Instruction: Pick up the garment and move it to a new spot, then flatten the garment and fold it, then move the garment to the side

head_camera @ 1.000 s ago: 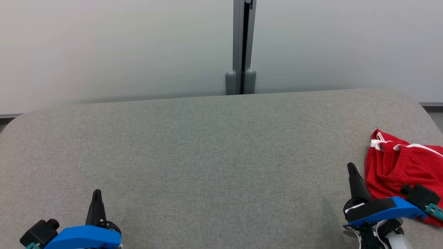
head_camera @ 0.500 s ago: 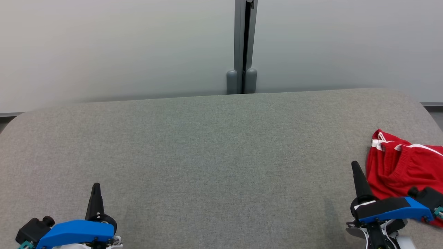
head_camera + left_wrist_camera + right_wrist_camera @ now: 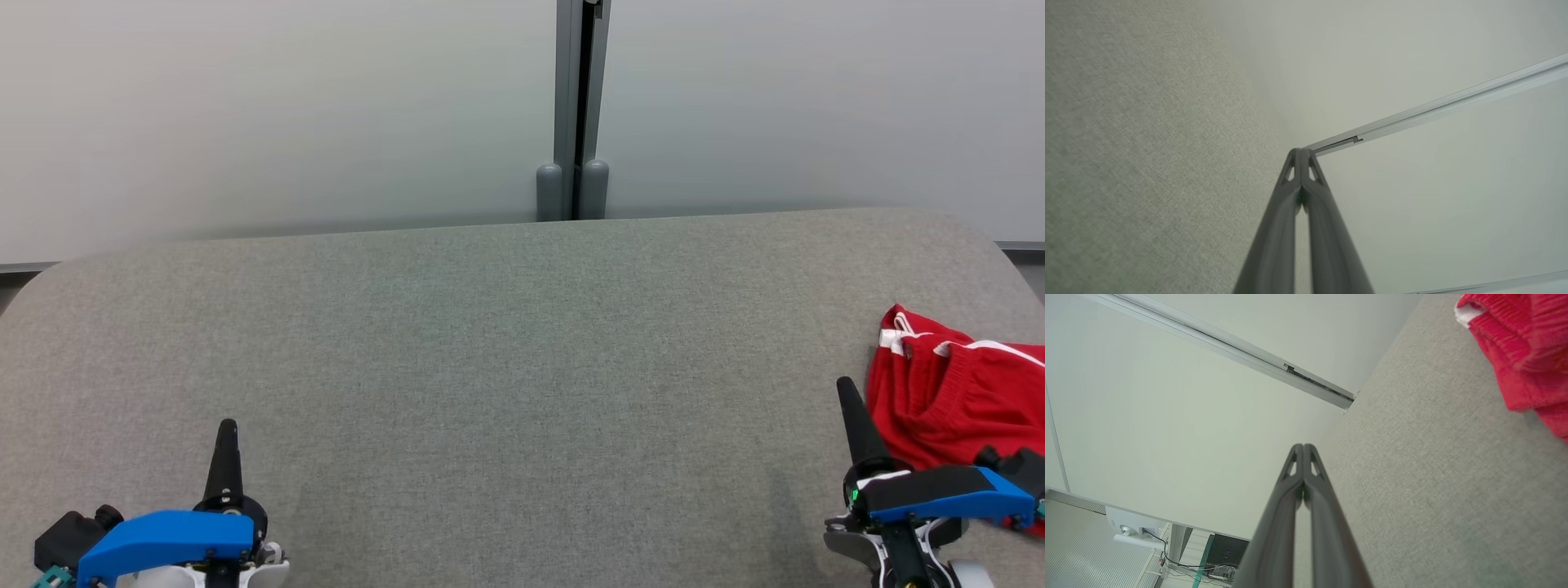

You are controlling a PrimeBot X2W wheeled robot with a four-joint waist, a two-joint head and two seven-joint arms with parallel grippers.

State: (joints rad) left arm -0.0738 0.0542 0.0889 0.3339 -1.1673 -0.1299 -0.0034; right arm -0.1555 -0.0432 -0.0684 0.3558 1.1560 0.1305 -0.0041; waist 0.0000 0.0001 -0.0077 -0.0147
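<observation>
Plainly, both pairs of fingers are pressed together with nothing between them. The left gripper (image 3: pixel 227 429) and the right gripper (image 3: pixel 847 388) each show a single dark spike, and both wrist views show the tips meeting.

The red garment (image 3: pixel 955 392) lies bunched on the grey table (image 3: pixel 522 351), just to the outer side of the right fingers. It reaches a little past their tips and sits well apart from the left fingers. In the right wrist view a strip of bare table separates the fingers from the cloth, so they are beside it and not on it.

This fits two stages: a rumpled garment waiting at the table's edge to be lifted, or one already set aside with the arms drawn off. The pile looks loose rather than squarely folded, but part of it runs out of the picture, so I cannot settle which.

If a pick-up is in hand, the right fingers would have to part before they could take anything. A pinch on the white-trimmed edge nearest their tips should lift more cleanly than a stab into the stacked layers, which would likely drag the whole heap.
</observation>
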